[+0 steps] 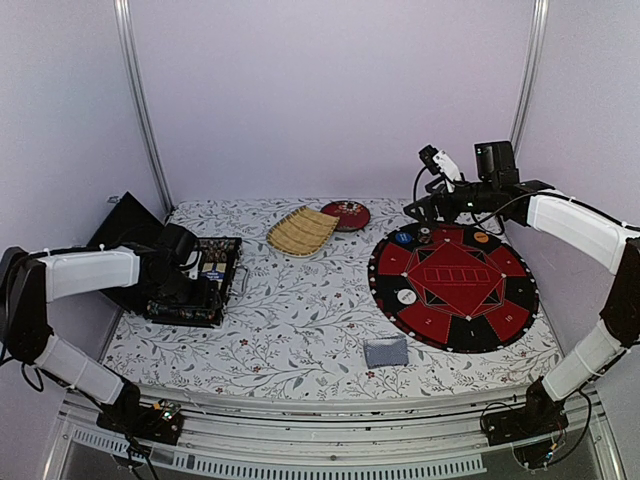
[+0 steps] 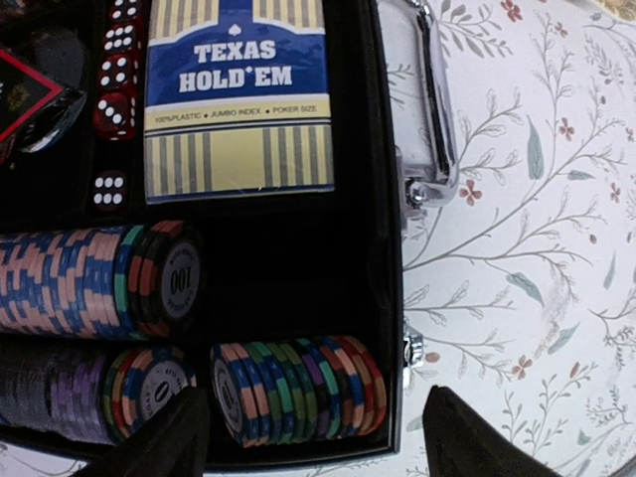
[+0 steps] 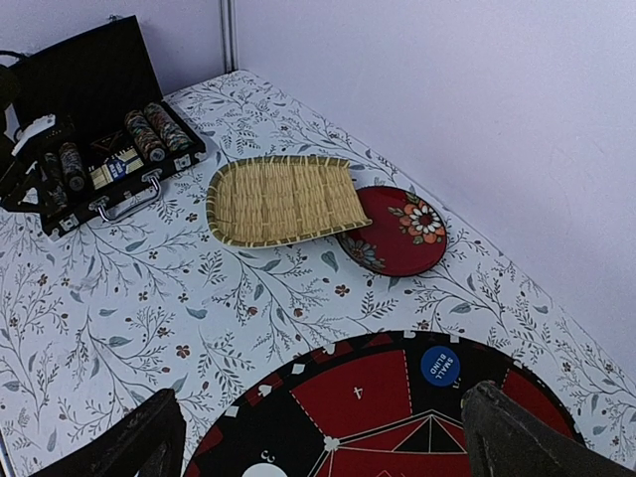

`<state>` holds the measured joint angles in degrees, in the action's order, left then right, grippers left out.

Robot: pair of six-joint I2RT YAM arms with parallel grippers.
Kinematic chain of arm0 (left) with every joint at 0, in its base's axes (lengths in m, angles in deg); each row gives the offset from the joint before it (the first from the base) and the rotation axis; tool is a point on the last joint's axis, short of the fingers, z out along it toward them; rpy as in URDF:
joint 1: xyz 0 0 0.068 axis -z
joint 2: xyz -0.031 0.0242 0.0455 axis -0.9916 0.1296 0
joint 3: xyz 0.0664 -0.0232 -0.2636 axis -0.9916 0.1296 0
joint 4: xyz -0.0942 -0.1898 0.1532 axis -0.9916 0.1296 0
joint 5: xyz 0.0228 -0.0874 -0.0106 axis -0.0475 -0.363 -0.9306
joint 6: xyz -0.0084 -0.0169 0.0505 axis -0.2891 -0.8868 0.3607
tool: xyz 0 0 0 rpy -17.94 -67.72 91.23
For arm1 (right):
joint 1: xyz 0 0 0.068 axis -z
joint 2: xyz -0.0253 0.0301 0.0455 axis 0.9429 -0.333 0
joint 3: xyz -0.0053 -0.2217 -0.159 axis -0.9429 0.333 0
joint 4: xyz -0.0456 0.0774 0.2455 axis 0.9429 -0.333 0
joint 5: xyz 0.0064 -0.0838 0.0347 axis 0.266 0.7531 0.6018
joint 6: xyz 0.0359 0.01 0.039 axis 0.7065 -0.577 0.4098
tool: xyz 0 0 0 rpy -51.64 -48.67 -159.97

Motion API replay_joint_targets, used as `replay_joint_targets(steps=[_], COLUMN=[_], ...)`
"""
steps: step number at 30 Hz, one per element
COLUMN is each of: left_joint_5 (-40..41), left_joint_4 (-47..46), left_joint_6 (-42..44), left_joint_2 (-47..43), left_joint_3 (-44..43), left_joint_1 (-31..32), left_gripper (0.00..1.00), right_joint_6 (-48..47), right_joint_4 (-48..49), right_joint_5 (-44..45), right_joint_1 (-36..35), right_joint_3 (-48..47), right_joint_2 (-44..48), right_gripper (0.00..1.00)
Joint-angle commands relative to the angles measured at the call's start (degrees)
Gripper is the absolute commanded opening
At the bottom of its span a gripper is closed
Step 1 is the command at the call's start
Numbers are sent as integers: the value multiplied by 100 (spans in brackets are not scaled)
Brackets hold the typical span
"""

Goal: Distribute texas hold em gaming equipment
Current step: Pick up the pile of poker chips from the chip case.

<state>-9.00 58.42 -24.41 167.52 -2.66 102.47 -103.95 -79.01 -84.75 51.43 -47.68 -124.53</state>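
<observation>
The surface (image 1: 300, 320) carries the round red-and-black mat (image 1: 455, 290) along its right edge and the open black case (image 2: 388, 199) at its left edge. The woven tray (image 1: 302, 231) and red dish (image 1: 347, 214) sit together at the far edge and play no part in this step. A blue card box (image 2: 238, 99) fills the case's middle. A grey-blue card deck (image 1: 386, 351) lies by the surface's near edge, just off the mat's rim.

The poker chips lie on edge in rows inside the case. The short row (image 2: 298, 388) beside the handle wall sits straight ahead of my left gripper (image 2: 318, 417), which hangs spread wide with nothing in it. My right gripper (image 3: 320, 397) hovers over the mat's far-left part, equally wide and empty. A white button (image 1: 406, 296) rests on the mat's left side.

I judge the step in hand is lifting chips from that short row. One finger lines up with the gap beside the neighbouring row, but the other hangs outside the case wall. I should narrow a little so both fingers drop inside. Then I should squeeze along the row, so the chips press face to face, and lift straight up, clear of the wall.
</observation>
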Motion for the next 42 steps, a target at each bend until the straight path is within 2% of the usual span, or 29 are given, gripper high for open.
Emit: replay_joint_targets(steps=[1, 10, 18, 20, 26, 30, 32, 33, 35, 36, 40, 42], left_joint_5=[-109, 21, -120, -144, -418, -328, -291, -274, -258, -251, -413, -769], left_joint_4=[-224, -159, -264, -325, -423, -404, -374, -358, -316, -277, -3, 48], left_joint_6=[119, 139, 103, 110, 190, 192, 190, 183, 156, 137, 5, -158], left_joint_2=[155, 314, 259, 317, 619, 687, 668, 639, 524, 431, -153, -474], left_joint_3=[120, 92, 243, 276, 278, 271, 262, 253, 225, 193, -133, -377], left_joint_1=[-114, -197, -339, -345, -340, -335, -338, -339, -334, -334, -332, -313], left_gripper=[74, 56, 44, 44, 55, 56, 47, 37, 8, 0, 0, 0], right_joint_6=[-54, -78, -67, -71, -78, -90, -89, -89, -81, -87, -80, -89], right_joint_4=[-72, -109, -126, -134, -151, -161, -165, -161, -162, -165, -181, -155], right_joint_5=[14, 23, -15, -13, -6, -4, -10, -12, -10, 0, 103, 222], right_joint_1=[-31, -31, -31, -32, -32, -35, -32, -32, -31, -31, -38, -40], right_joint_3=[-179, -196, -205, -215, -217, -211, -217, -218, -212, -216, -240, -247], right_joint_2=[-74, -57, -91, -100, -101, -102, -100, -94, -94, -84, -34, 28], right_gripper=[99, 99, 99, 99, 99, 99, 99, 99, 99, 99, 99, 99])
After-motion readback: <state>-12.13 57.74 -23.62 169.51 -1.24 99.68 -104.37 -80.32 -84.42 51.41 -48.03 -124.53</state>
